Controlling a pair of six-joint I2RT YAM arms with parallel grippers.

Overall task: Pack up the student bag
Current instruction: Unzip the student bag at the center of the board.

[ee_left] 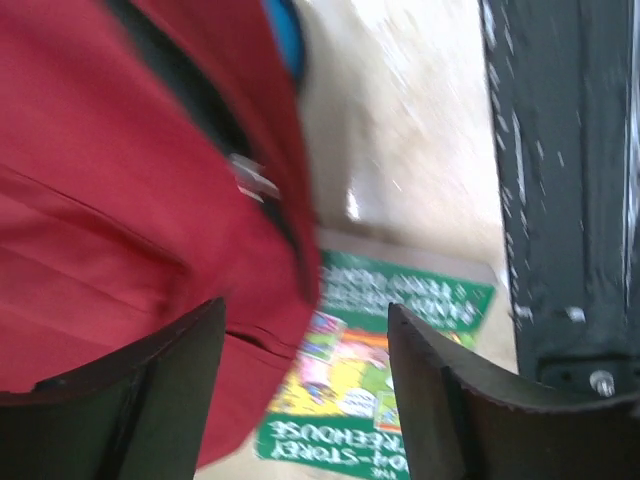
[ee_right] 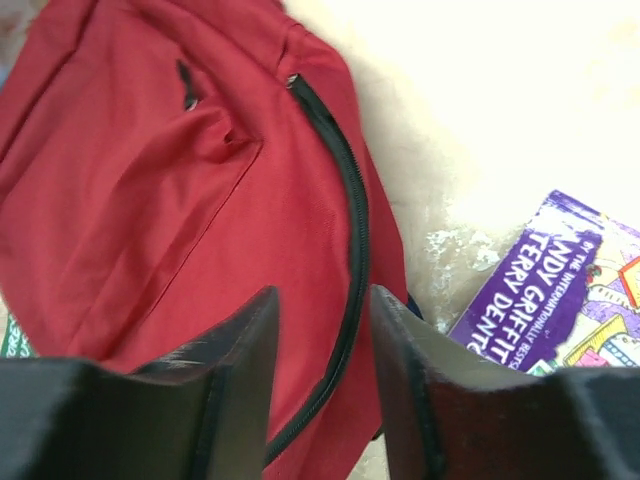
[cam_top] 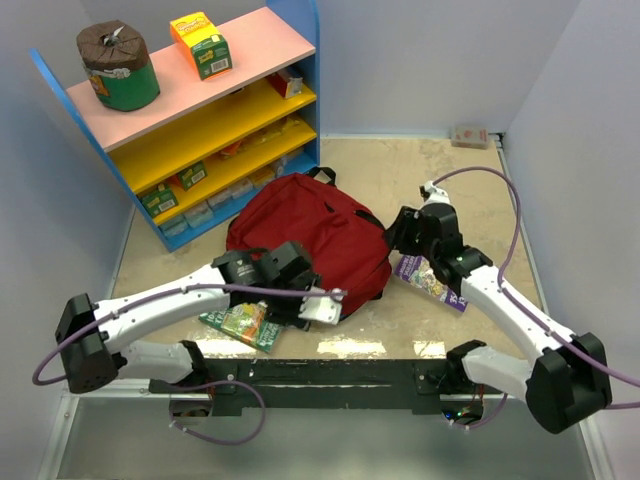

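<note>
**Both grippers parted at the red bag**

Dark fingers of the left gripper (ee_left: 305, 305) fill the bottom of its wrist view. They stand well apart with nothing clamped between them. The edge of the student bag (ee_left: 120, 200) reaches into the gap beside one finger, but whether cloth and finger touch is unclear. Past the fingers a green book (ee_left: 385, 400) lies flat on the table (cam_top: 400, 170), partly tucked under the bag's edge, with the black base rail (ee_left: 560, 200) running alongside.

The right gripper (ee_right: 324, 292) is partly open, its jaws set a narrow way apart and holding nothing. It hangs over the bag's right side, and the bag's black zipper shows through the gap. A purple book (ee_right: 560, 290) lies on the table just beside that side of the bag.

From above, the dark-red bag sits in the middle of the table, slumped on its side between the two arms. Its black straps point toward a shelf unit (cam_top: 200, 110) at the far left.
</note>
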